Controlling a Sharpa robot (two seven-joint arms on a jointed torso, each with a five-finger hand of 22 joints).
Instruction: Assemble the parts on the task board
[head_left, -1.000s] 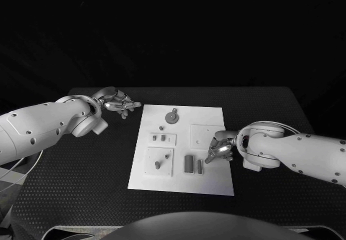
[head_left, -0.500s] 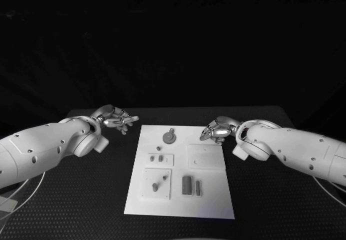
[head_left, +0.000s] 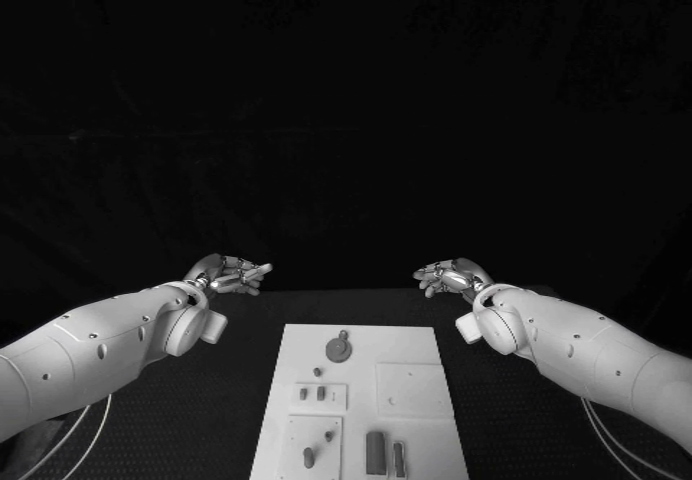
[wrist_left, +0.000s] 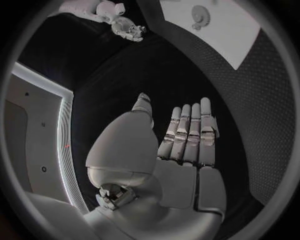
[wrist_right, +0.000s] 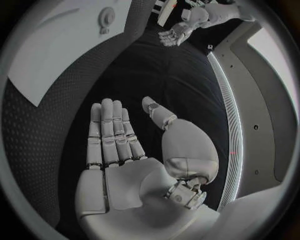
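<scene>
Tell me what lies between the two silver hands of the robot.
In the head view, nothing lies between the left hand and the right hand: the stretch is bare dark space above the black table's far edge. The white task board lies nearer.

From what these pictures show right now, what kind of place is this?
Probably a robot test bench in a lab. A white task board with small parts lies on a black table, and the left hand and right hand are raised, flat and empty, beyond the board.

Showing white: task board (head_left: 408, 350), both arms; grey parts (head_left: 339, 348) lying on it; silver left hand (head_left: 231, 273), right hand (head_left: 450, 276); black dotted table (head_left: 231, 400).
</scene>
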